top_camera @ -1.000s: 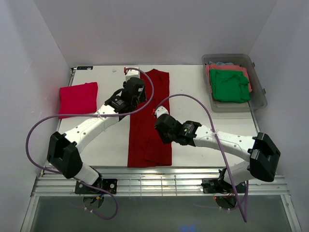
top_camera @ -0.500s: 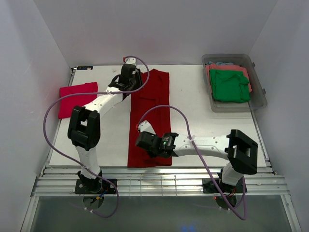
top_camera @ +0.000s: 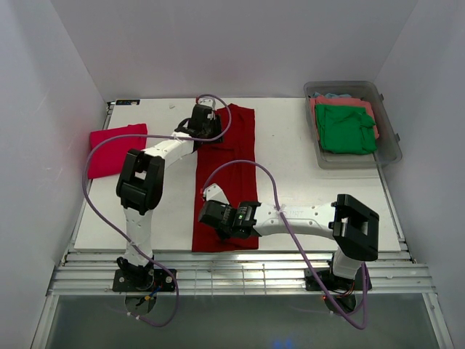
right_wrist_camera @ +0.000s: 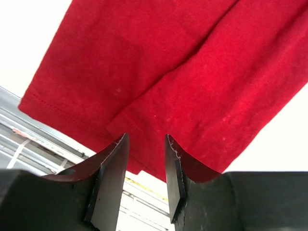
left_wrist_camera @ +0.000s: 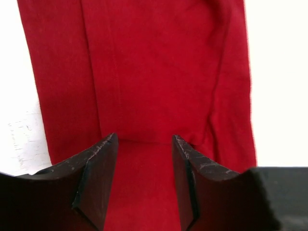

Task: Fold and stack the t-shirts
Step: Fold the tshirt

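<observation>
A dark red t-shirt (top_camera: 229, 174) lies folded into a long strip down the middle of the table. My left gripper (top_camera: 205, 122) is open at its far left end, with the jaws low over the cloth (left_wrist_camera: 159, 72) and nothing between them (left_wrist_camera: 144, 139). My right gripper (top_camera: 209, 218) is open at the strip's near end. Its jaws (right_wrist_camera: 147, 137) hover over the cloth by the near hem without clamping it. A brighter pinkish-red t-shirt (top_camera: 110, 149) lies folded at the left. Green (top_camera: 344, 129) and coral (top_camera: 341, 102) t-shirts lie in the tub.
A clear grey plastic tub (top_camera: 393, 138) stands at the back right. The table's near edge and metal rails (top_camera: 232, 273) run just below the shirt's hem. White walls close in the left, the back and the right.
My left gripper has come down at the shirt's far end. My right gripper has moved from the shirt's middle down and left to the near hem. The shirt has not moved.
</observation>
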Controlling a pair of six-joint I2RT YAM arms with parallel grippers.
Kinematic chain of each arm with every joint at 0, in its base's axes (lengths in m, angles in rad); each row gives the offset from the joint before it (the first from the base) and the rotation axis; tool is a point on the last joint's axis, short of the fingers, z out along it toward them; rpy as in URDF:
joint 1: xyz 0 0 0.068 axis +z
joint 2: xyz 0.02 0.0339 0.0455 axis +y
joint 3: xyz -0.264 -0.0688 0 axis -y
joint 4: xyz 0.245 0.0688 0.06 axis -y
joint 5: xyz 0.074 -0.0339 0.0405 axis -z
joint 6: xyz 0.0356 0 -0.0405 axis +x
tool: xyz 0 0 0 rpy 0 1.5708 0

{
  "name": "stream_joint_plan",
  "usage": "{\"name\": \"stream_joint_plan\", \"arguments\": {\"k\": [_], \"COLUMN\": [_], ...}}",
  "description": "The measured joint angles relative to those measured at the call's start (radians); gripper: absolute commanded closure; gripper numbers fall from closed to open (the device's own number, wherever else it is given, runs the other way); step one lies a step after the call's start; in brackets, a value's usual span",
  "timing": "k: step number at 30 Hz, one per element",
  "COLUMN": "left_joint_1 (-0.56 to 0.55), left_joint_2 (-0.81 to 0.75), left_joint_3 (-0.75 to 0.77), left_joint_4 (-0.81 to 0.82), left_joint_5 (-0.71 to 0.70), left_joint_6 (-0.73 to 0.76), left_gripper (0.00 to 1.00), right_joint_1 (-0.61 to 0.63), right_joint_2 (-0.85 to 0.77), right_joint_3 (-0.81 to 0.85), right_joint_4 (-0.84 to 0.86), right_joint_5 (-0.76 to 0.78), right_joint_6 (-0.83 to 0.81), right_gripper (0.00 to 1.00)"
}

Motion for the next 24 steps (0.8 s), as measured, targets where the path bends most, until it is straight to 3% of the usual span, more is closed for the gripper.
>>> {"name": "stream_joint_plan", "arguments": {"k": [24], "left_joint_1": [0.0], "left_joint_2": [0.097], "left_joint_3": [0.001], "left_joint_4": [-0.049], "left_joint_5": [-0.051], "left_joint_6": [0.0], "left_gripper": [0.44], "right_joint_1": [0.026], "right_joint_2": [0.085], "right_joint_3": [-0.001], "right_joint_4": [0.068], "right_joint_5": [-0.129], "right_joint_6": [0.011], "right_gripper": [0.59]}}
